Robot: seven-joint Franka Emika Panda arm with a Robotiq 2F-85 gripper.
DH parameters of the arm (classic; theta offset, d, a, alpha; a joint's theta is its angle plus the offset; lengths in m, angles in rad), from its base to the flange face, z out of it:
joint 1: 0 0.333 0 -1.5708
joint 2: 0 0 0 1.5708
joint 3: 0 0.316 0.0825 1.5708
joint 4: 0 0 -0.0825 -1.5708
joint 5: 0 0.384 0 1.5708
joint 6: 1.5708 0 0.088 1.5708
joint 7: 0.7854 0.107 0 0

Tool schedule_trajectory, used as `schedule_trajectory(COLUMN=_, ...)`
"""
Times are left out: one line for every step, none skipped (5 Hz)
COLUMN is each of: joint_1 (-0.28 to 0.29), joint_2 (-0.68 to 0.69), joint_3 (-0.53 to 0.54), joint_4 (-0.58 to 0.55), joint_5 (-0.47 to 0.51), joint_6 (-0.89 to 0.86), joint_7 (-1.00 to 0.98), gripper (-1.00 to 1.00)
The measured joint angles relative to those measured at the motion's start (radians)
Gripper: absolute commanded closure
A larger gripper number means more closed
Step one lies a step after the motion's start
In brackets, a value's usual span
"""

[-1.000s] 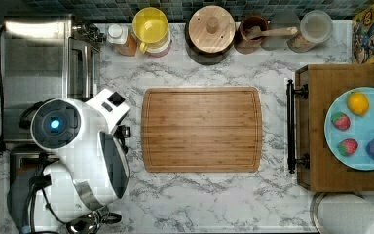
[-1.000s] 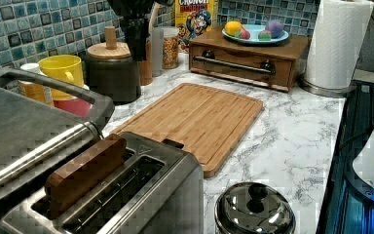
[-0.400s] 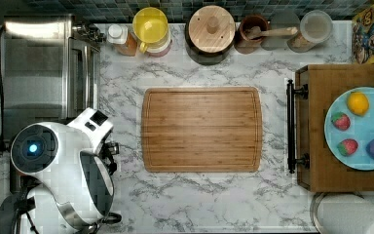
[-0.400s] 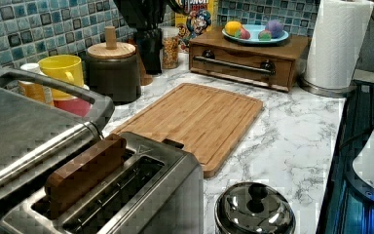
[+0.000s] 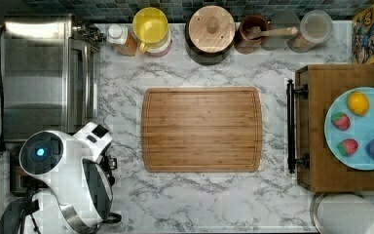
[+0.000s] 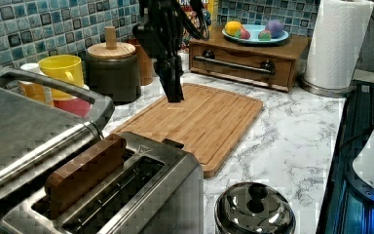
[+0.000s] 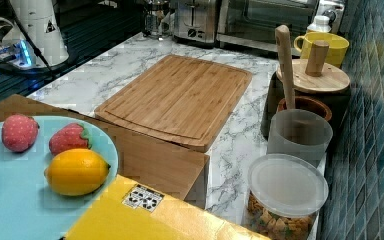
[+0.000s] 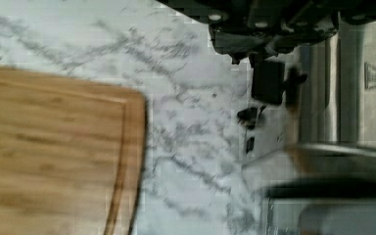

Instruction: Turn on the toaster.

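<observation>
The toaster is a small steel box in the left view's foreground, with a brown slice standing in one slot and a black lever knob at its end. In the top view my white arm covers most of the toaster. My dark gripper hangs shut and empty above the near-left corner of the cutting board, apart from the knob. In the wrist view the gripper sits just beside the toaster's steel end.
A large toaster oven stands against the toaster. A steel-lidded pot sits in front of it. A yellow mug and lidded jar line the tiled wall. A wooden box carries a plate of fruit.
The arm has swung toward the top view's lower left, over the toaster. In the left view the gripper has come forward and down from the jars to the cutting board's near corner.
</observation>
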Motion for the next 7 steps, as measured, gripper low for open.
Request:
schedule_trajectory(joint_1=0.0, joint_2=0.0, joint_3=0.021, joint_4=-0.031, joint_5=0.031, joint_6=0.019, joint_7=0.0, gripper=1.0)
schedule_trajectory(joint_1=0.001, joint_2=-0.002, joint_3=0.036, joint_4=-0.066, joint_5=0.034, joint_6=0.12, joint_7=0.0, gripper=1.0)
schedule_trajectory(joint_1=0.001, joint_2=-0.001, joint_3=0.039, joint_4=-0.072, joint_5=0.033, joint_6=0.185, joint_7=0.002, gripper=1.0)
schedule_trajectory(joint_1=0.001, joint_2=-0.001, joint_3=0.039, joint_4=-0.072, joint_5=0.031, joint_6=0.182, joint_7=0.002, gripper=1.0)
schedule_trajectory(joint_1=0.002, joint_2=0.018, joint_3=0.037, joint_4=-0.064, joint_5=0.025, joint_6=0.128, joint_7=0.012, gripper=1.0)
schedule_trajectory(joint_1=0.002, joint_2=0.051, joint_3=0.037, joint_4=-0.066, joint_5=-0.005, joint_6=0.091, joint_7=0.012, gripper=1.0)
schedule_trajectory(joint_1=0.002, joint_2=0.076, joint_3=0.036, joint_4=-0.076, joint_5=0.025, joint_6=0.161, joint_7=0.012, gripper=1.0)
